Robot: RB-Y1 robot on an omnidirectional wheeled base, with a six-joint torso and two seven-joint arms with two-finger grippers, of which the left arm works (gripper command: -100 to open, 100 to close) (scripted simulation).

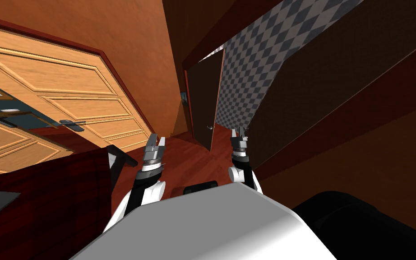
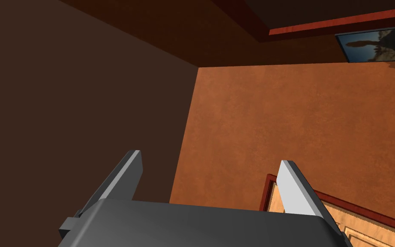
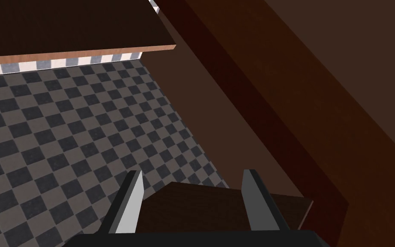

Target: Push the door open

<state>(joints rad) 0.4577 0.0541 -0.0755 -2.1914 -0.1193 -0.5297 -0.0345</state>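
A dark brown door (image 1: 205, 104) stands ajar ahead of me, with a small handle (image 1: 209, 128) near its free edge. Beyond the gap is a grey checkered surface (image 1: 252, 67). My right gripper (image 1: 238, 133) is open and sits just right of the door's free edge, in front of the gap. In the right wrist view the right gripper (image 3: 191, 171) faces the checkered surface (image 3: 64, 128), with a dark brown slab (image 3: 201, 208) low between its fingers; contact cannot be told. My left gripper (image 1: 156, 141) is open, left of the door. In its wrist view the left gripper (image 2: 210, 158) faces an orange wall (image 2: 299, 120).
Light wooden panelled doors (image 1: 67, 90) with dark handles (image 1: 71, 124) stand at the left. A second dark brown door leaf stands close along my right. Reddish wood floor (image 1: 184, 155) lies between. Dark furniture (image 1: 44, 198) sits at my lower left.
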